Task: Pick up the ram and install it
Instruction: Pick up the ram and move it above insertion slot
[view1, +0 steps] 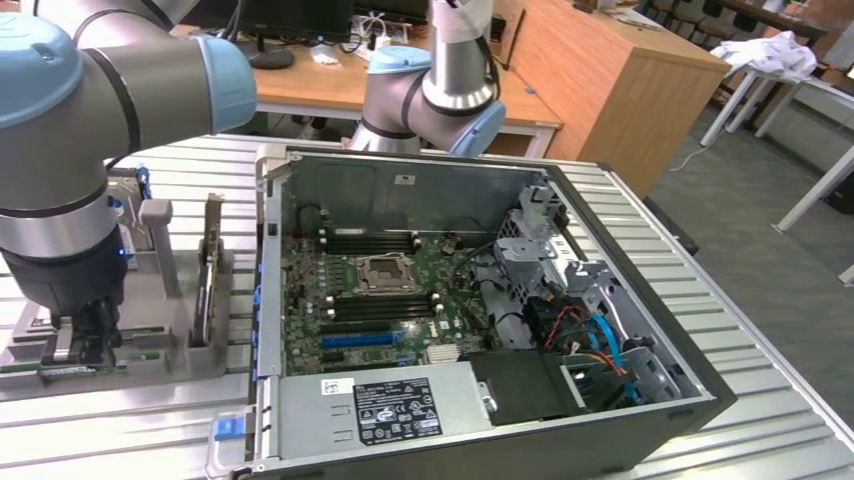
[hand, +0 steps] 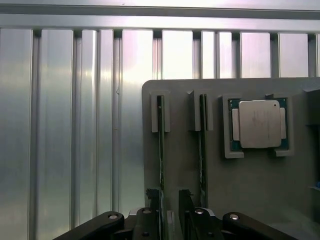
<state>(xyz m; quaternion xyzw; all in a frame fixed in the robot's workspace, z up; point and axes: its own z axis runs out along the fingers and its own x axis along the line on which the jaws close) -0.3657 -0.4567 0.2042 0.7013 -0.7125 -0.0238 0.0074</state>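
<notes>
1. Ram (hand: 160, 145) stands on edge in a slot of the grey tray (hand: 250, 190). The tray lies on the ribbed metal table (hand: 55, 130), just beside the case at the exterior view's left.
2. A second stick (hand: 202, 145) stands on edge in the neighbouring slot, parallel to the ram. Each one's far end sits in a raised grey post.
3. Past the second stick, a square pocket of the same tray holds a CPU (hand: 259, 124), metal lid up.
4. The case (view1: 667, 400) lies open on the table with the motherboard (view1: 400, 300) flat inside.
5. On the board, the socket (view1: 383, 270) sits between two banks of black memory slots (view1: 367, 240). A blue slot (view1: 358, 340) lies nearer the camera.
6. A power supply (view1: 400, 405) with a black label fills the case's near edge. Red and blue cables (view1: 594, 335) run through the bay at the exterior view's right.
7. Low over the tray, the gripper (hand: 170, 200) is released, its fingers apart with a clear gap.
8. The ram's near end runs in at that gap, close to one finger; whether they touch cannot be told. The second stick lies outside the other finger.
9. The arm (view1: 54, 200) points its wrist straight down at the tray, with a blue-capped joint high at the exterior view's left. Another joint rises behind the case.
10. Wooden desks (view1: 601, 70) stand farthest back.
</notes>
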